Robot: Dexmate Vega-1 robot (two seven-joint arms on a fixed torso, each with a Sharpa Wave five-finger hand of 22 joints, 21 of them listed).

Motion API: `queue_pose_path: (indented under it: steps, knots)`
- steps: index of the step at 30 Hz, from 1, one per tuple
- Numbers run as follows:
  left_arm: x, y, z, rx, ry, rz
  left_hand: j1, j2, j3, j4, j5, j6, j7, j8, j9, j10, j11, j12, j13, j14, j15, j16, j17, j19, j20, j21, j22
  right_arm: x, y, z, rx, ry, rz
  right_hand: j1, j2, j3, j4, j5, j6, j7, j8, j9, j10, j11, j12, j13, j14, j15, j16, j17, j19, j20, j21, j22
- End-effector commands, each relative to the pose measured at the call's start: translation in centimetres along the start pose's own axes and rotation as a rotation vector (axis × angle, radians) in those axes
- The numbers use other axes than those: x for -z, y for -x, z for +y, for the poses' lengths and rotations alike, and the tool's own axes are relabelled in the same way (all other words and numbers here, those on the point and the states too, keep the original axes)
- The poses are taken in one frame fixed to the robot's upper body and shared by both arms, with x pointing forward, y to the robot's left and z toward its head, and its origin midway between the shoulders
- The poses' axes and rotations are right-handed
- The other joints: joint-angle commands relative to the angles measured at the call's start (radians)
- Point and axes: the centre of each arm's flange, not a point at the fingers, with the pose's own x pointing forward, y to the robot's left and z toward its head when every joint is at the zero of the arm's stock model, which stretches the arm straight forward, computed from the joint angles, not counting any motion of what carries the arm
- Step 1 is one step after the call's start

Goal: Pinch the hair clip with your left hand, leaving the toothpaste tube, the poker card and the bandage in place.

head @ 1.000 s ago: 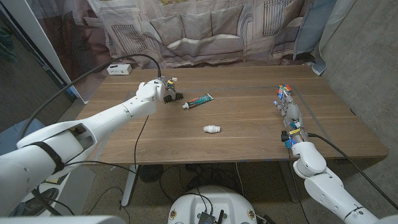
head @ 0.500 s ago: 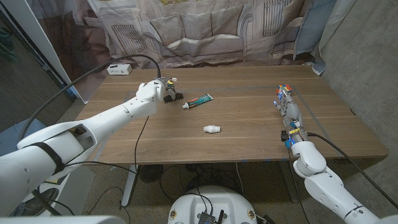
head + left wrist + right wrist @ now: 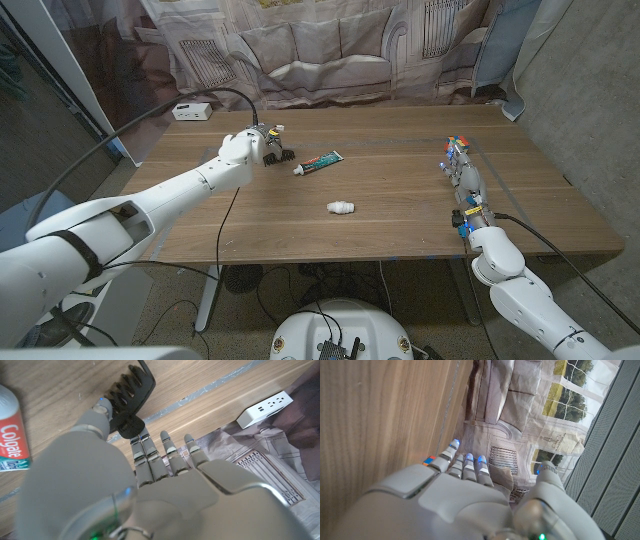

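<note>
While the left hand (image 3: pixel 125 495) reaches over the black hair clip (image 3: pixel 131 397) at the worktop's (image 3: pixel 400 240) far left, just beside the toothpaste tube (image 3: pixel 320 162), thumb and a fingertip appear to touch it, so I judge the pinch barely begun, needing firm closure next.

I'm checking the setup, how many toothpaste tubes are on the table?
1. The toothpaste tube lies on the wooden table, just right of the left robot hand at the hair clip. None other visible.
</note>
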Motion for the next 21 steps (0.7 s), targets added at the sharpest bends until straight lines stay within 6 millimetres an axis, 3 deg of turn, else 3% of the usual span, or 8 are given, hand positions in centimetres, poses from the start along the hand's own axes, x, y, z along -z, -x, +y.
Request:
queue_pose_path:
  steps: [1,4,9,21]
  knots:
    - [0.08,0.21,0.03,-0.013,0.013,0.002,0.011,0.001,-0.007,0.000,-0.005,0.009,0.002,-0.003,0.004,0.007,0.001,0.000,0.003,0.013,-0.071,0.005,0.003,0.011,0.003,0.001,0.002,-0.01,0.05,0.02,0.001,-0.002,-0.001,0.011,-0.005,-0.005,0.000,-0.002,0.006,-0.004,-0.001,0.005,0.005,0.000,-0.001,0.001,0.007,0.005,-0.003,0.003,0.002,0.009,-0.003,0.002]
    - [0.13,0.32,0.01,-0.024,0.019,0.003,0.015,0.005,-0.011,0.003,-0.010,0.023,0.005,-0.001,0.004,0.019,0.004,0.002,0.003,0.028,-0.066,0.008,0.004,0.031,0.019,0.005,0.002,-0.04,0.09,0.03,0.002,-0.002,-0.001,0.011,-0.005,-0.005,0.000,-0.002,0.006,-0.004,-0.001,0.005,0.004,0.000,-0.002,0.001,0.005,0.006,-0.004,0.003,0.002,0.009,-0.002,0.002]
    - [0.22,0.43,-0.07,-0.036,0.027,0.006,0.022,0.008,-0.013,0.002,-0.013,0.039,-0.001,0.001,0.004,0.036,0.002,0.005,0.003,0.039,-0.071,0.009,0.004,0.038,0.022,0.005,0.003,-0.08,0.10,0.04,-0.002,0.002,-0.004,0.011,-0.005,-0.006,0.000,-0.002,0.006,-0.004,-0.001,0.005,0.005,0.001,-0.001,0.001,0.006,0.006,-0.004,0.003,0.002,0.009,-0.003,0.002]
    - [0.17,0.54,-0.46,-0.044,0.049,0.002,0.060,0.022,-0.016,-0.001,-0.024,0.099,-0.001,0.009,0.005,0.094,-0.013,0.012,0.001,0.074,-0.084,0.011,0.004,0.067,0.011,0.004,0.003,-0.07,0.17,0.03,0.001,-0.004,0.000,0.011,-0.005,-0.007,0.000,-0.002,0.006,-0.004,-0.001,0.005,0.006,-0.001,-0.001,0.001,0.006,0.006,-0.004,0.003,0.002,0.010,-0.003,0.002]
